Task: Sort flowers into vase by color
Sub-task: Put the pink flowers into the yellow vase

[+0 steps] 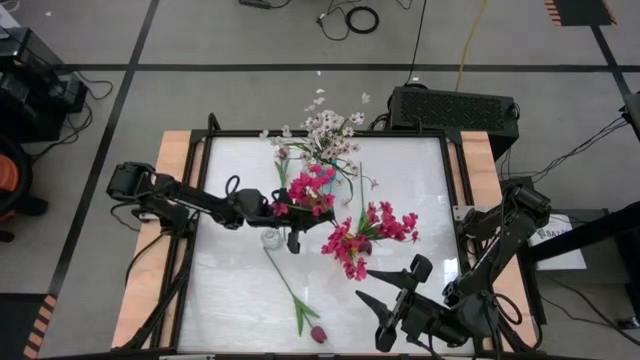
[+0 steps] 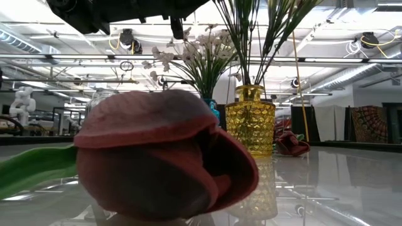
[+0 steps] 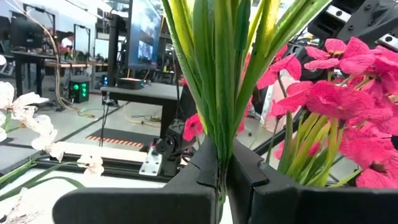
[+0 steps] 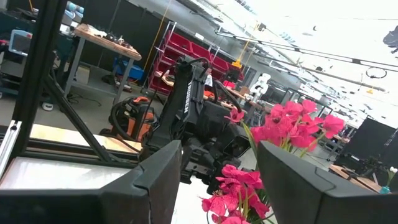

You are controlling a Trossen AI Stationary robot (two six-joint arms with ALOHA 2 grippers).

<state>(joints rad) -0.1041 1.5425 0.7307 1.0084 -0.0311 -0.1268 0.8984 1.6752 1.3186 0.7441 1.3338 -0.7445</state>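
**Magenta stems in my left grip, one tulip loose on the table**

My left gripper (image 1: pixel 283 207) is out over the middle of the table (image 1: pixel 420 190), its two fingers (image 3: pixel 205 168) pressed together on a bundle of green stems (image 3: pixel 217 81). In my left wrist view the stems rise straight up from between the pads, with bright magenta blooms (image 3: pixel 348 99) spreading off to one side. From above, that magenta cluster (image 1: pixel 310 190) sits just at the gripper's tip.

My right gripper (image 1: pixel 395 290) hangs over the near right part of the table with its fingers (image 4: pixel 155 180) apart and nothing between them. Past them I see a second cluster of magenta flowers (image 4: pixel 292 127).

Containers, as far as I can make them out:
- A yellow faceted glass vase (image 2: pixel 250 122) stands upright, with green stems going up out of its neck. From above, a magenta bunch (image 1: pixel 370 235) stands right of centre; I take it to be in this vase but cannot be certain.
- A spray of small white-pink blossoms (image 1: pixel 325 130) stands toward the far edge of the table; in the low view the same white blossoms (image 2: pixel 188 53) rise from something blue (image 2: pixel 215 110) that is mostly hidden.
- A small clear vessel (image 1: pixel 271 238) sits on the table just below my left gripper; I cannot tell what is in it.

One dark maroon tulip (image 1: pixel 318 334) lies flat on the near side of the table, in no container, its long green stem (image 1: pixel 285 280) running back toward the centre. It fills the low view, bloom (image 2: pixel 157 157) resting on the glossy surface. Another dark bloom (image 2: pixel 292 143) lies on the table beside the yellow vase.
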